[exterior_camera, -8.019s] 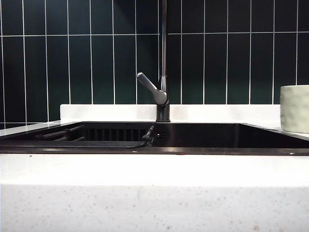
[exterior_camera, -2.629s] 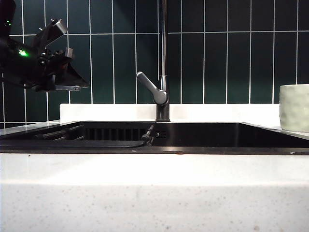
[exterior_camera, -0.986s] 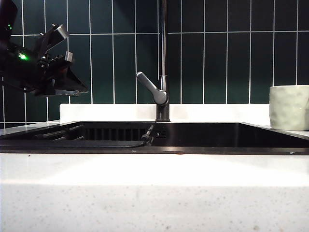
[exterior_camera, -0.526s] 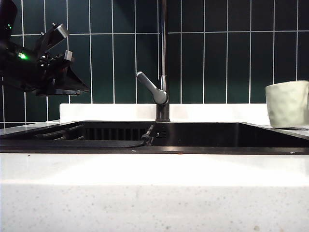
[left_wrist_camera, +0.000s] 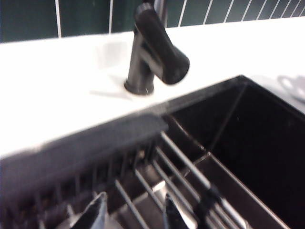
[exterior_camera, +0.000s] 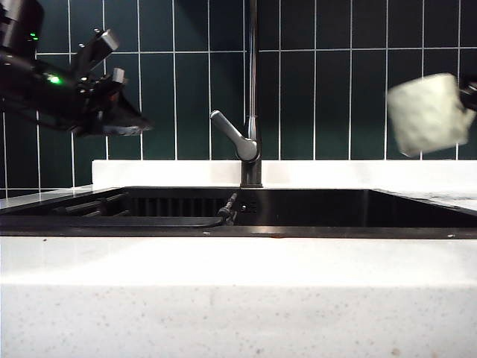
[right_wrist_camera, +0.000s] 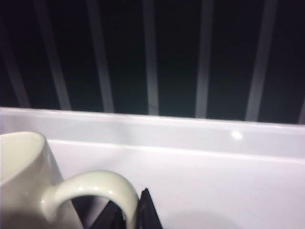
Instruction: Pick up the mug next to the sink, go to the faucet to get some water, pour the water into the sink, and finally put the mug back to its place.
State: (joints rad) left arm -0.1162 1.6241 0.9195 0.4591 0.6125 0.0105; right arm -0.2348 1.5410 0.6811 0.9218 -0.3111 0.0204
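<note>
The cream mug [exterior_camera: 426, 113] hangs tilted and blurred in the air at the right, above the countertop beside the sink [exterior_camera: 298, 232]. My right gripper [exterior_camera: 470, 94] shows only at that edge of the exterior view. In the right wrist view the right gripper [right_wrist_camera: 136, 212] is shut on the mug's handle [right_wrist_camera: 95, 187], with the mug body [right_wrist_camera: 21, 167] beside it. The faucet [exterior_camera: 253, 89] stands behind the sink's middle, its grey lever [exterior_camera: 232, 136] angled left. My left gripper [exterior_camera: 112, 78] hovers high at the left, open and empty. In its wrist view the left gripper [left_wrist_camera: 136, 215] is over the sink, facing the faucet base [left_wrist_camera: 140, 81].
A rack of thin metal bars [left_wrist_camera: 178, 171] lies in the sink's left part. A white ledge [exterior_camera: 164, 173] runs behind the basin under dark green tiles [exterior_camera: 350, 89]. The white speckled counter front [exterior_camera: 238, 298] fills the foreground.
The mug has left the countertop: it rose and shifted a little left, tilting, held by the right gripper. The left arm moved slightly right and forward toward the faucet.
</note>
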